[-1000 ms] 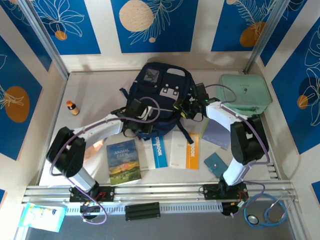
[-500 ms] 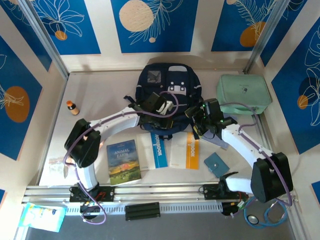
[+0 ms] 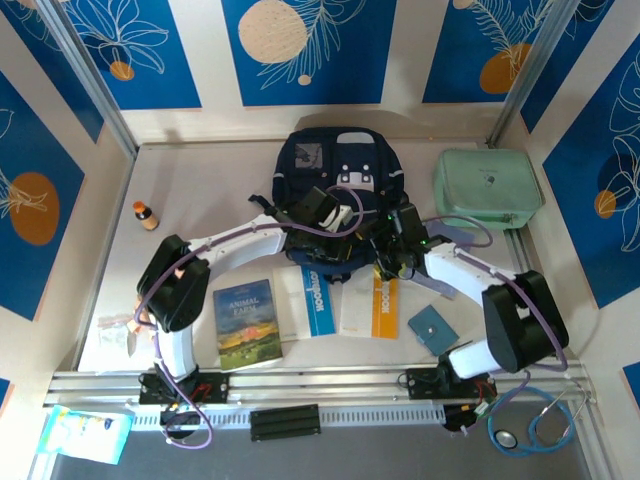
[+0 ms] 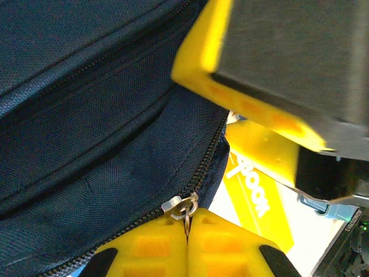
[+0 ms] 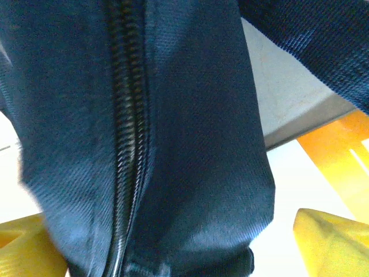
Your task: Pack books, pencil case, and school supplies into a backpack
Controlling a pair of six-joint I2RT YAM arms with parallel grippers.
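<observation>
The navy backpack (image 3: 335, 170) lies at the table's middle back. My left gripper (image 4: 187, 216) is shut on the metal zipper pull (image 4: 183, 205) at the bag's near edge (image 3: 340, 240). My right gripper (image 3: 388, 252) is just right of it, open, its yellow fingers (image 5: 331, 242) standing wide on either side of the bag's fabric and zipper (image 5: 124, 144). Three books lie in front: Animal Farm (image 3: 247, 322), a blue-band one (image 3: 316, 295) and an orange-band one (image 3: 378, 303). A teal booklet (image 3: 432, 328) lies near right. The mint-green pencil case (image 3: 487, 188) sits at back right.
A small orange-capped bottle (image 3: 146, 215) stands at the left. A clear packet (image 3: 115, 335) lies at the near left. A stethoscope (image 3: 530, 430) hangs off the front rail at the right. Panel walls close in the table on three sides.
The right arm moved from the bag's right side to the near edge and its jaws opened wide. The left arm reached further right over the bag, still shut; the bag bunched up rounder.
</observation>
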